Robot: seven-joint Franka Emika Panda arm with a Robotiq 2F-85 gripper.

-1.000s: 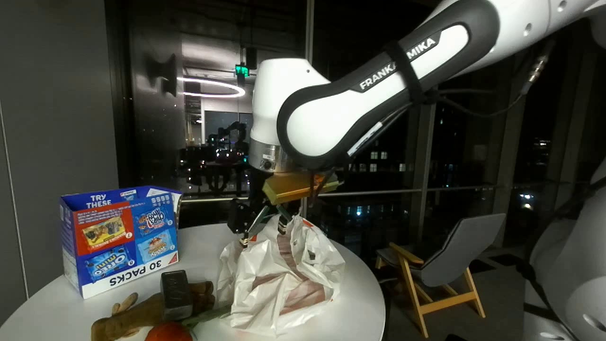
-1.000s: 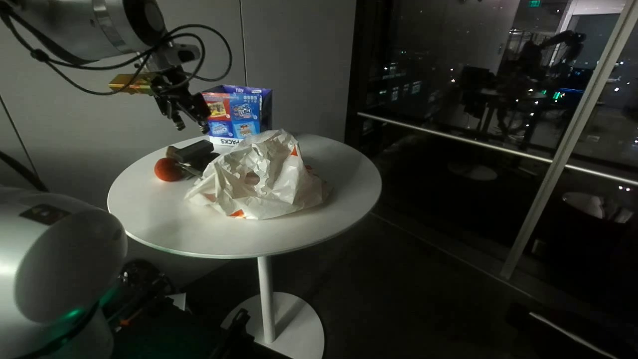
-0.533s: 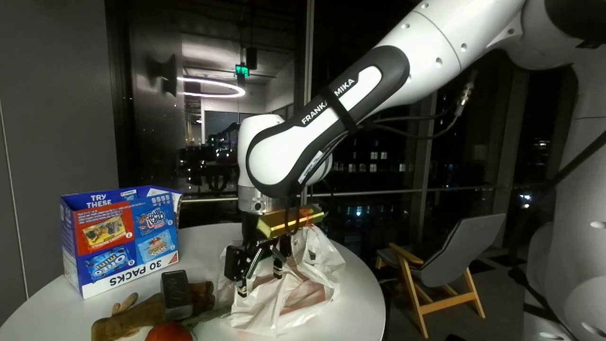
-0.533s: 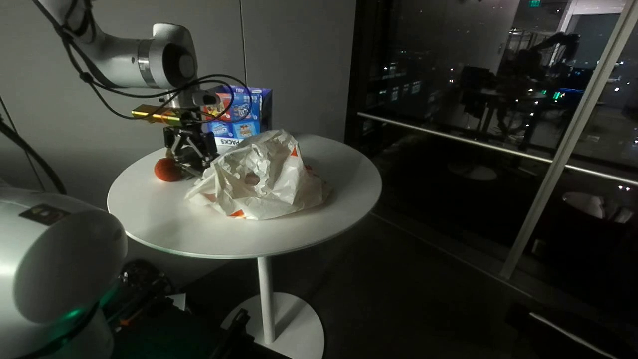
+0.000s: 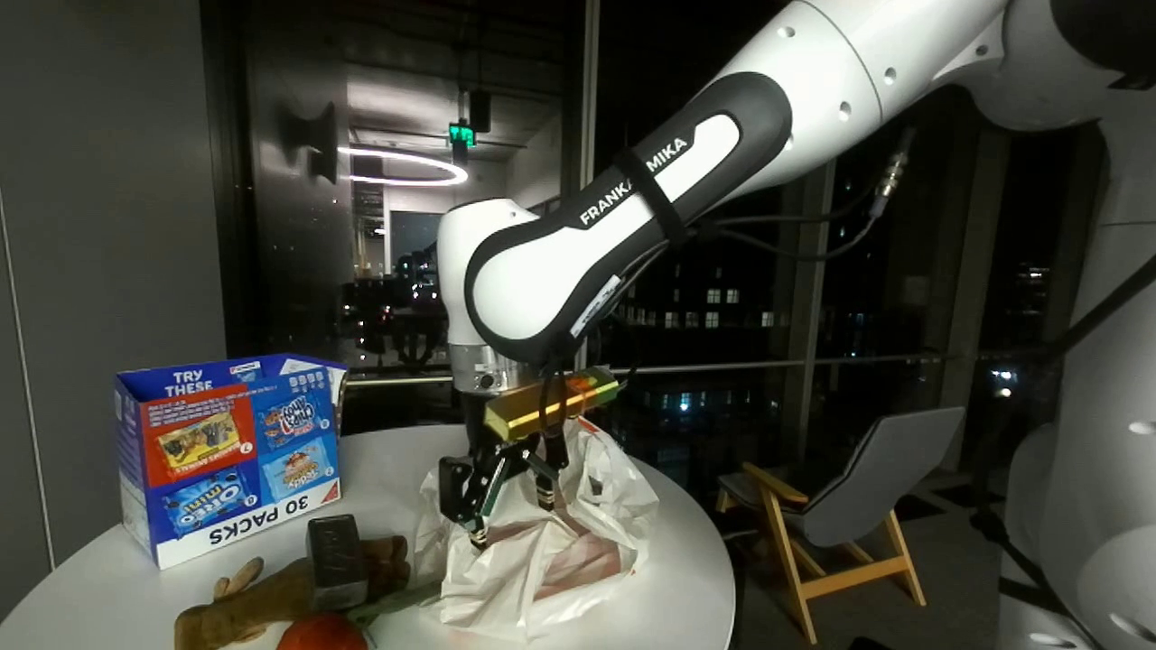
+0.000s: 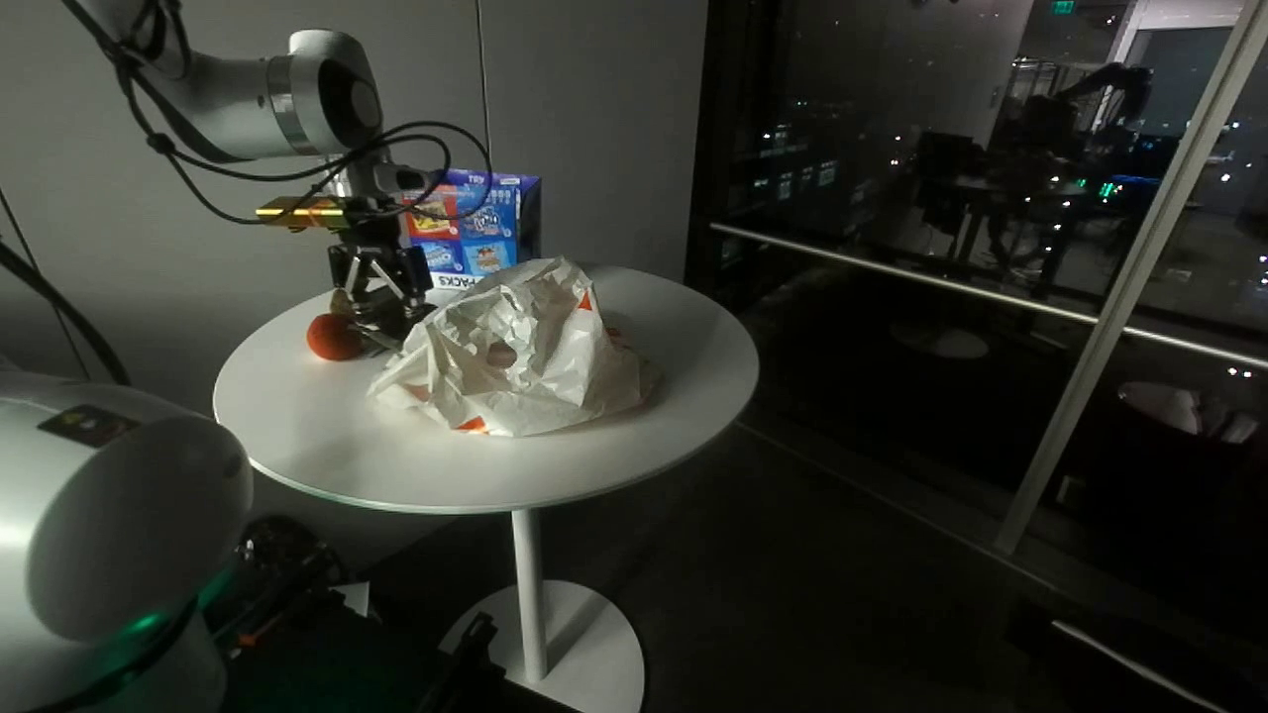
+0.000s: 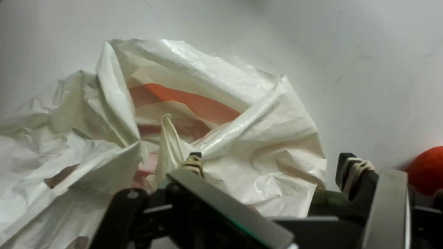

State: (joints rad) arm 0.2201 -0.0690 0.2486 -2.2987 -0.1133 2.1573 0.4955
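A plain grey wall (image 6: 584, 149), cut by thin vertical seams (image 6: 483, 89), rises behind a round white table (image 6: 584, 465) on one slim post (image 6: 530, 594) and a round base (image 6: 594, 644); the floor (image 6: 822, 594) is dark; tall windows (image 6: 852, 119) look black, with lit panes (image 5: 713, 296) beyond; a pale bar (image 6: 1128, 277) slants across them and a thin rail (image 6: 901, 272) runs along them in an exterior view; a grey chair (image 5: 871, 478) with a wooden frame (image 5: 858, 578) stands to the right of the table in an exterior view; a ring light (image 5: 459, 171) shines in the windows, below a small green sign (image 5: 461, 135).
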